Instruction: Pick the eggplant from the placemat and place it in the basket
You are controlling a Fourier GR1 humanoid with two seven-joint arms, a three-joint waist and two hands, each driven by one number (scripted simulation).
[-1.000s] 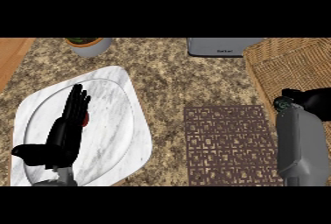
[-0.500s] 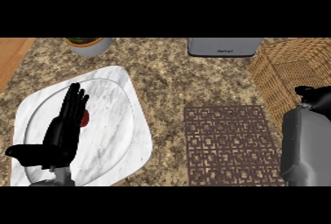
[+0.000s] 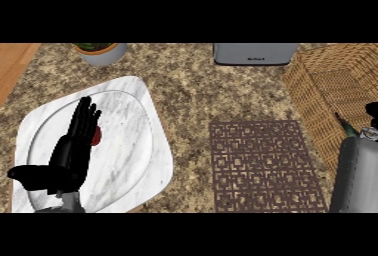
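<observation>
Left hand (image 3: 74,142) is being held flat, fingers straight, over the marble plate (image 3: 140,100). The placemat (image 3: 266,165) is lying bare mid-counter. At the right edge, the eggplant (image 3: 345,127) is inside the basket's rim; right hand (image 3: 373,112) closure cannot be told.

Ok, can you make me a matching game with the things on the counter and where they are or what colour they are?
Things:
1. placemat
2. basket
3. left hand
4. plant pot

Clues:
A. woven, at the right edge
B. open, over the marble plate
C. dark and patterned, nothing on it
D. far left corner of the counter

Pairs: 1-C, 2-A, 3-B, 4-D
</observation>
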